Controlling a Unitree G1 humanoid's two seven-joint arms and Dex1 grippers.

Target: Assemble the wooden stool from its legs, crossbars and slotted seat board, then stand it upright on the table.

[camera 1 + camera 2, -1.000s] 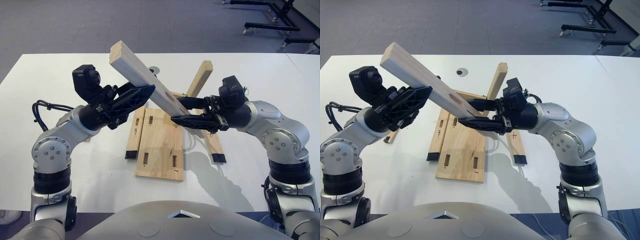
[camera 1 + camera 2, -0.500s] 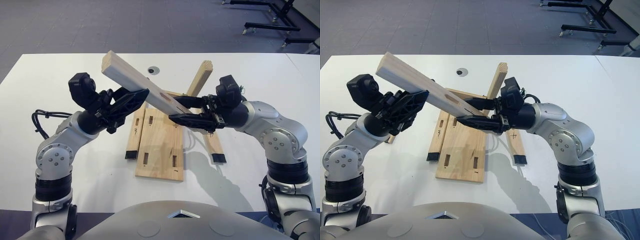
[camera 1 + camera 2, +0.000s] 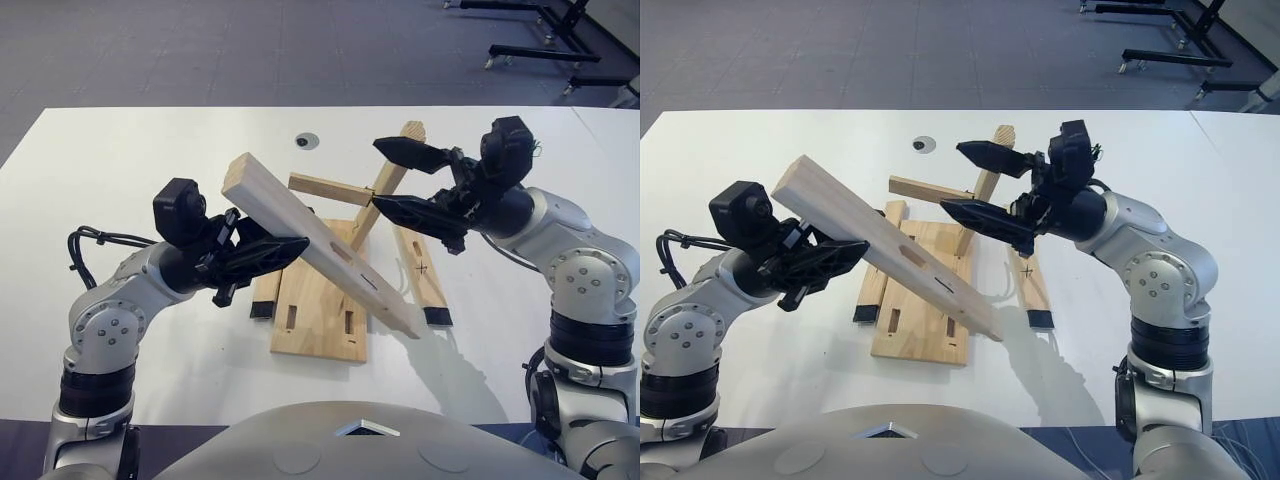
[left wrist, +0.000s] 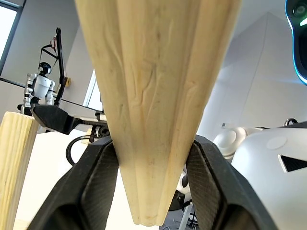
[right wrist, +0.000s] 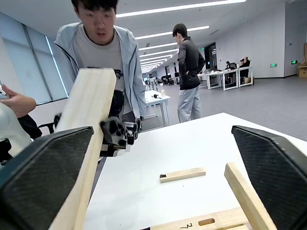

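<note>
A white table (image 3: pixel 120 150) stands on a grey floor. The left gripper (image 3: pixel 290 250) is clamped on a long slotted leg (image 3: pixel 330 250), held tilted, its lower end over the right edge of the seat board (image 3: pixel 315 330), which lies flat. A small round disc (image 3: pixel 307 141) is set in the table farther back. The right gripper (image 3: pixel 377 174) hangs wide apart and empty over the crossbar (image 3: pixel 320 187). Another leg (image 3: pixel 425 290), lying just beside the board, bears a pencilled cross. Dark wheeled frames (image 3: pixel 540 48) stand on the floor at the far right.
</note>
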